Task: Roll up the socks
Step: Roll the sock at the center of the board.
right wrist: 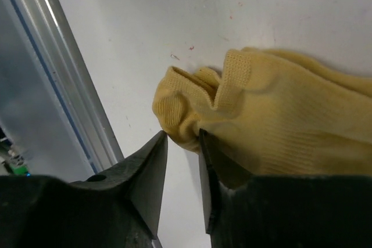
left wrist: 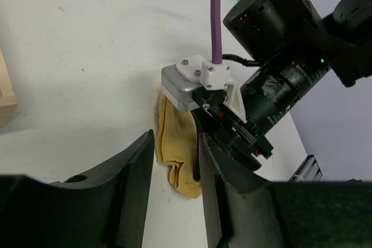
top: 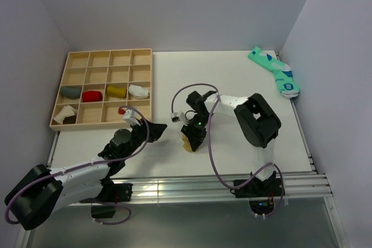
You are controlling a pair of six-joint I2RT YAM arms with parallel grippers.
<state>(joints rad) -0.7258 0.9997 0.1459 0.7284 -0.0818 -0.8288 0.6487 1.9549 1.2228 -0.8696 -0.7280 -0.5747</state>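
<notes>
Right fingers (right wrist: 145, 184) barely parted at ribbed mustard sock (right wrist: 290, 126) (bunched edge) | left fingers (left wrist: 128, 190) spread

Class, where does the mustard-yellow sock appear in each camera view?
Top external: the mustard-yellow sock lies at centre, towards the near edge.
Left wrist: sock at lower centre.
Right wrist: sock fills the right half.
Shared landmark: the white table under it.

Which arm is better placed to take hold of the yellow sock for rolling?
Probably the right: the right pincer has its open tips at the edge of the mustard-yellow sock; the left pincer is open too, but stands apart from it.
</notes>
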